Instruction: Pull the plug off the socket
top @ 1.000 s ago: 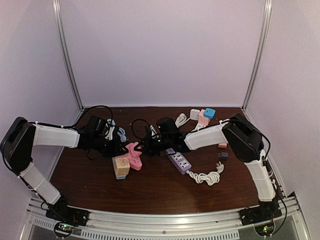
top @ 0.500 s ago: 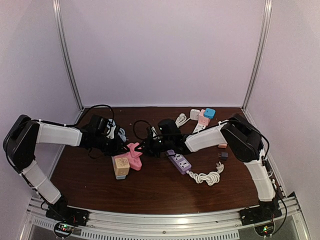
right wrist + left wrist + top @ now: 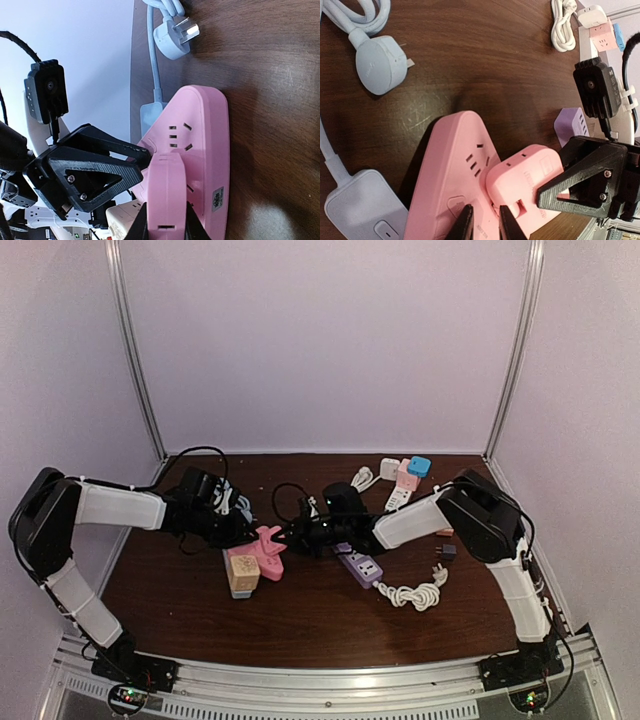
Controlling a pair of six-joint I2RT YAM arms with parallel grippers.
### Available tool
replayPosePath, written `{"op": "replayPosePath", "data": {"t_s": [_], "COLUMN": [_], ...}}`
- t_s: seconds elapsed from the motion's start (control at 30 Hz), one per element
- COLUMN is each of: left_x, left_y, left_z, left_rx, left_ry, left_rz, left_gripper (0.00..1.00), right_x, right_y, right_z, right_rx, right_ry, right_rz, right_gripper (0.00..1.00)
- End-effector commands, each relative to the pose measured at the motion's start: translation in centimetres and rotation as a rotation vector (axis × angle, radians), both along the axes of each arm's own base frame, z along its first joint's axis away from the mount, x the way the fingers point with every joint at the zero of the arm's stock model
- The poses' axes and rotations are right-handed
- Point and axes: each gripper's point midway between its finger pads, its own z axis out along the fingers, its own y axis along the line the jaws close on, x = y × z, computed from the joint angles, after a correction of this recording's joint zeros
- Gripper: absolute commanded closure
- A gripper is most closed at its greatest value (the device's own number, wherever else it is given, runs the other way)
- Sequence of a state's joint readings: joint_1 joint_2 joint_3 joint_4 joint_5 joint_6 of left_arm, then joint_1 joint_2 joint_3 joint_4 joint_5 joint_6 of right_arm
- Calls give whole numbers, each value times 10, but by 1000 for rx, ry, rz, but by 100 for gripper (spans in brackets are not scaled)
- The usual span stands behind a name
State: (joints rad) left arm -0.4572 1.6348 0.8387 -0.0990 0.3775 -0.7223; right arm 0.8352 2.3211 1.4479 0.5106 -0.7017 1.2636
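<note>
Pink plug [image 3: 167,192], one: a rounded, boxy block that stood out of the top face of the pink socket [image 3: 206,130], between the two arms near the middle of the table [image 3: 300,625]. Pink socket, one: a rounded triangular body with groups of pin slots on top and a small grey label near one edge; it lay flat on the dark wood. Right gripper [image 3: 165,226], one: its jaws were pinched tight on opposite sides of the pink plug. Left gripper [image 3: 485,226], one: its jaws were nearly together, clamped over the socket's edge. Pale blue power strip [image 3: 362,207], one, lay just beside the socket. Pale blue plug [image 3: 381,64], one, lay loose on its cable. Wooden cube [image 3: 242,571], one, sat at the socket's near side. Purple power strip [image 3: 358,564], one, had a white coiled cable [image 3: 412,592], one, at its near end. Small adapters at the far right, three: white [image 3: 389,468], pink [image 3: 407,480], blue [image 3: 419,466]. Small black plug [image 3: 446,551], one.
</note>
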Motion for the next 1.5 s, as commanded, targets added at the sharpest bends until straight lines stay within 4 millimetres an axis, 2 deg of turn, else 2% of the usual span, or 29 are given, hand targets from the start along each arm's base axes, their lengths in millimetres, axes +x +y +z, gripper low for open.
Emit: {"op": "replayPosePath", "data": {"t_s": [0.0,0.6,0.97,1.1,1.23,1.37,1.47], "left_x": [-37,-43,-40,-31,-11,10,24], "left_y": [45,54,52,45,34,19,9], "left_z": [-60,-72,-68,-54,-25,14,42], "left_rx": [219,264,258,230,199,147,113], "left_ry": [200,217,206,175,101,9,-50], "left_rz": [55,66,67,61,53,54,52], "left_gripper": [82,83,83,83,82,81,81], "right_x": [12,16,16,19,20,22,22], "right_y": [1,-10,-19,-30,-50,-82,-113], "right_z": [59,82,89,88,80,75,66], "right_rx": [160,203,177,117,-20,-165,-222], "right_ry": [-102,-129,-153,-180,-228,-287,-288], "right_rz": [7,-16,-30,-48,-63,-93,-123], "right_gripper": [94,94,94,94,94,94,95]}}
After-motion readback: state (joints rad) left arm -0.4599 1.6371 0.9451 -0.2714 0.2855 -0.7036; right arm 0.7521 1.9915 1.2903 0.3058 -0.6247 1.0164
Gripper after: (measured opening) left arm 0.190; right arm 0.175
